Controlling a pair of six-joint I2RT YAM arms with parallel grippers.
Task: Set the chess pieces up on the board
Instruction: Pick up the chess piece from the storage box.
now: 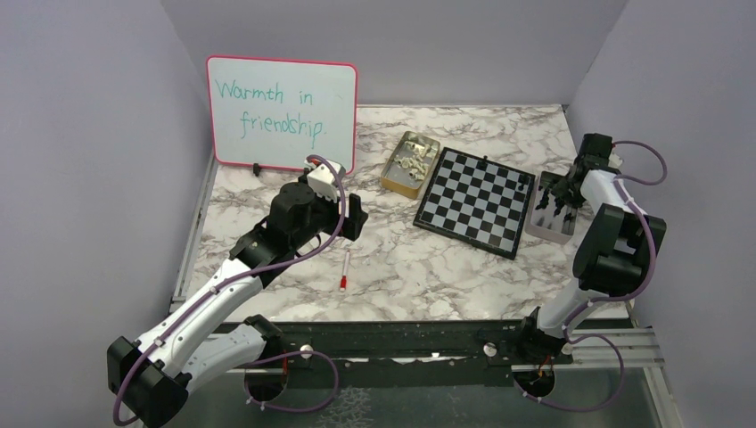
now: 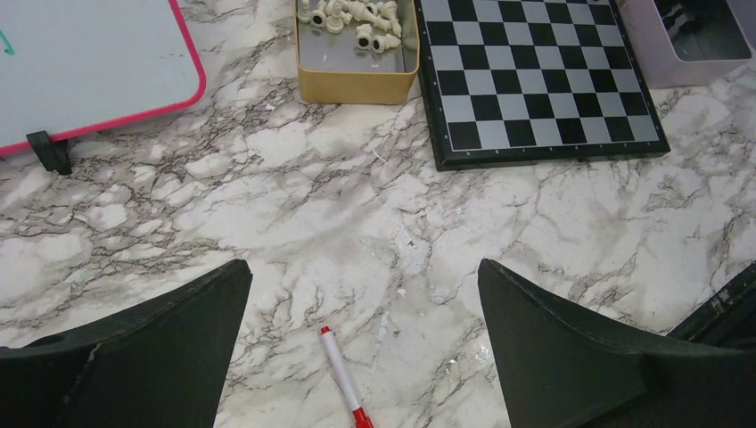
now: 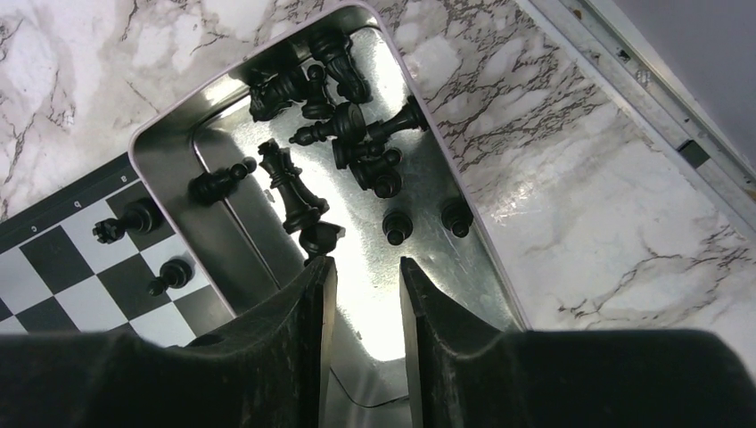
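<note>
**Top view.** The board (image 1: 475, 201) is laid on the worktop (image 1: 392, 267) between a gold tin (image 1: 392, 178) and a silver tin (image 1: 538, 227). Nearly every square is bare. The left tool (image 1: 353, 217) is held over open worktop, well apart from the board.

**Left wrist.** The left tool is spread wide and empty above a marker (image 2: 343, 379). Cream pieces (image 2: 357, 18) are heaped in the gold tin.

**Right wrist.** The right tool (image 3: 365, 267) is parted, with nothing gripped, above the silver tin. Black pieces (image 3: 357, 134) are piled there, and two are stood on the board.

**Step judged.** An early fetch of a black piece is in hand. A clean pinch on one piece is called for. The tin walls may crowd the tool, and the lone pawns offer more room.
</note>
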